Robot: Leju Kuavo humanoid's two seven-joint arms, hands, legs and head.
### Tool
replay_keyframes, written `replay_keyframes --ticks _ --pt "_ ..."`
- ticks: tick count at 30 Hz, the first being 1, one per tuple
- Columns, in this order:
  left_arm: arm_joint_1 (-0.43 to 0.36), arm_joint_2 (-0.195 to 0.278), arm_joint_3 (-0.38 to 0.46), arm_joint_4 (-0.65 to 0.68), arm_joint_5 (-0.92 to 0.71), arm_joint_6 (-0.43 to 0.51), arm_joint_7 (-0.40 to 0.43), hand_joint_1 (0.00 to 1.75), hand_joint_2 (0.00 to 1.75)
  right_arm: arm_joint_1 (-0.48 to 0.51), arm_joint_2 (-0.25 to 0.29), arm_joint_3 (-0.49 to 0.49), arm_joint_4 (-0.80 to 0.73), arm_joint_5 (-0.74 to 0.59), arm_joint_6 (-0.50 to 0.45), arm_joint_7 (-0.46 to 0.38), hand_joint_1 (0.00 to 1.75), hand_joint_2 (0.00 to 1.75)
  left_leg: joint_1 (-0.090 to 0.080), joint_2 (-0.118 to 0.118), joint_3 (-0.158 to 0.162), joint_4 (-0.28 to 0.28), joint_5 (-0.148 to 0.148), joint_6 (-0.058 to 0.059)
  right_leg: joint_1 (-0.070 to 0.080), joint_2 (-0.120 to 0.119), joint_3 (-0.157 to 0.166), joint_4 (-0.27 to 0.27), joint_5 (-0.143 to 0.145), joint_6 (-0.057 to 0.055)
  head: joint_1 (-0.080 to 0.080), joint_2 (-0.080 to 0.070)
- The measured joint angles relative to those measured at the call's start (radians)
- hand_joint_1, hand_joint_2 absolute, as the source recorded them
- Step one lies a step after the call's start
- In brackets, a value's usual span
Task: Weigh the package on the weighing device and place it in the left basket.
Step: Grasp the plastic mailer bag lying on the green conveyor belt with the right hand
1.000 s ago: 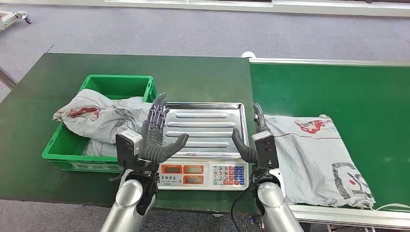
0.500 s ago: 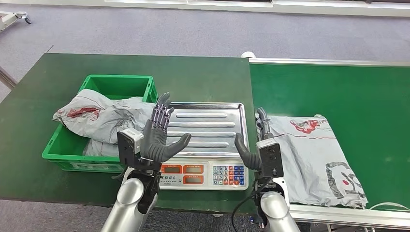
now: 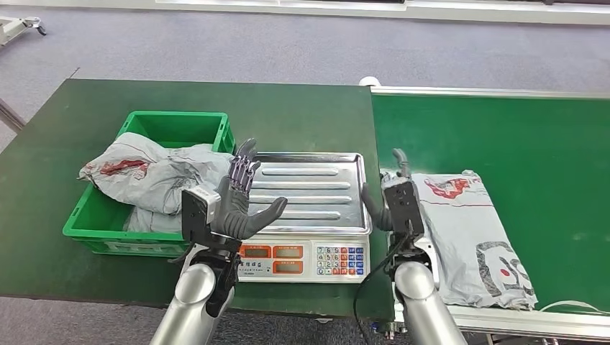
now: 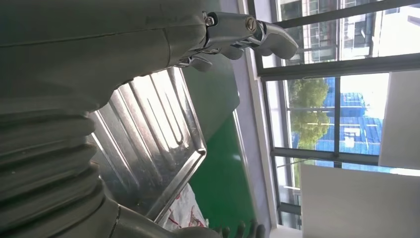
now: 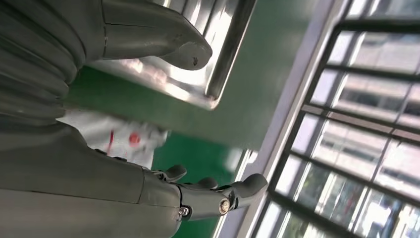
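Observation:
A grey package [image 3: 471, 233] with red and black print lies flat on the green conveyor belt [image 3: 503, 136], right of the scale. The scale's steel pan [image 3: 309, 190] holds nothing; a corner of the pan [image 4: 163, 148] shows past my left hand [image 4: 59, 114], and the pan's edge [image 5: 223, 59] runs past my right hand [image 5: 124, 163]. My left hand [image 3: 241, 205] hovers open, fingers spread, over the pan's left edge. My right hand [image 3: 392, 201] is raised open between the pan and the package's left edge. The green basket [image 3: 173, 129] stands left of the scale.
The basket holds grey packages [image 3: 147, 176] that spill over its rim. The scale's display and keypad [image 3: 306, 260] face me at the table's front edge. The dark green table [image 3: 72, 129] extends left and behind; the conveyor's metal rail [image 3: 489, 92] borders the belt.
The package has slid left along the belt toward the scale. My right hand has moved right to the package's left edge. The left hand has barely shifted.

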Motion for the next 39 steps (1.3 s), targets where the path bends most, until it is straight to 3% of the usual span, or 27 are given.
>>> replay_keyframes --ticks 5,15,19,24,30,39 --pt "0.006 0.008 0.002 -0.008 0.009 0.002 0.009 0.0 1.75 -0.062 -0.02 -0.061 0.1 0.047 -0.012 0.0 0.0 1.75 0.0 0.0 0.0 0.0 0.0 0.0 0.0 0.0 0.0 0.0 0.0 0.0 0.0 0.0" --pt "0.007 0.01 0.002 -0.009 0.008 0.003 0.009 0.0 1.75 -0.081 -0.028 -0.083 0.154 0.066 -0.024 0.005 0.0 1.75 0.0 0.0 0.0 0.0 0.0 0.0 0.0 0.0 0.0 0.0 0.0 0.0 0.0 0.0" --pt "0.019 0.014 0.006 -0.019 -0.021 0.017 0.0 0.0 1.75 -0.102 -0.047 -0.096 0.196 0.185 -0.104 0.07 0.0 1.75 0.0 -0.001 0.0 0.0 0.0 0.001 0.0 0.0 0.0 0.0 0.0 0.0 0.0 0.0" --pt "0.052 0.022 0.015 -0.056 -0.055 0.02 -0.011 0.0 1.75 -0.138 -0.109 -0.163 0.342 0.343 -0.177 0.154 0.0 1.75 0.0 -0.004 0.0 0.0 0.001 0.002 -0.002 -0.004 0.001 0.0 0.0 0.001 0.0 0.0" --pt "0.058 0.033 0.02 -0.066 -0.062 0.008 -0.01 0.0 1.75 -0.197 -0.161 -0.231 0.573 0.421 -0.117 0.227 0.0 1.75 0.0 -0.004 0.0 0.0 0.001 0.002 -0.003 -0.004 0.001 0.0 0.0 0.001 0.0 0.0" --pt "0.054 0.039 0.02 -0.064 -0.058 0.0 -0.005 0.0 1.75 -0.266 -0.162 -0.238 0.792 0.489 0.013 0.382 0.0 1.75 0.0 -0.004 0.0 0.0 0.001 0.001 0.0 -0.004 0.001 0.0 0.0 0.001 0.0 0.0"
